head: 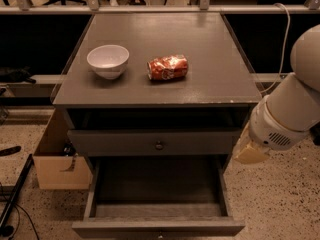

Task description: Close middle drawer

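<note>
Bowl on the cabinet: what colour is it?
White bowl, camera view; the gripper hangs right of the cabinet.
</note>
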You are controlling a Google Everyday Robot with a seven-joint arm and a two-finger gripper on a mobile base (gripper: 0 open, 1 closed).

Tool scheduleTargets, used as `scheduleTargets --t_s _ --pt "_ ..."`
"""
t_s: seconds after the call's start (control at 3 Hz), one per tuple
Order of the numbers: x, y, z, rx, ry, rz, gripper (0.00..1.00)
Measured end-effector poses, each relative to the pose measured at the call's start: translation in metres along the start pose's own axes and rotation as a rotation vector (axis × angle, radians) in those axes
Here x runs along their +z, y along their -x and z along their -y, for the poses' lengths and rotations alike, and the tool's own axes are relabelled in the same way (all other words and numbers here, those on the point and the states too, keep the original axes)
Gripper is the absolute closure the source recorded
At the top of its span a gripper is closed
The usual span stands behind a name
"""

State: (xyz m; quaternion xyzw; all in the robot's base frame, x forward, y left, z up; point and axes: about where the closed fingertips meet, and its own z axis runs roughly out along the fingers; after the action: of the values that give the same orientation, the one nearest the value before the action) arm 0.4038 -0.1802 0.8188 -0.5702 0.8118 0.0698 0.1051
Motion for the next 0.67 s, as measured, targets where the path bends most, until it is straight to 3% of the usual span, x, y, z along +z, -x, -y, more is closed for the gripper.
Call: scheduleTargets --t_s 0.33,0.67 --pt "0.012 -0.001 -0.005 0.033 0.003 0.118 1.00" --pt "0.056 -0.005 -0.023 0.112 0.027 0.303 1.00"
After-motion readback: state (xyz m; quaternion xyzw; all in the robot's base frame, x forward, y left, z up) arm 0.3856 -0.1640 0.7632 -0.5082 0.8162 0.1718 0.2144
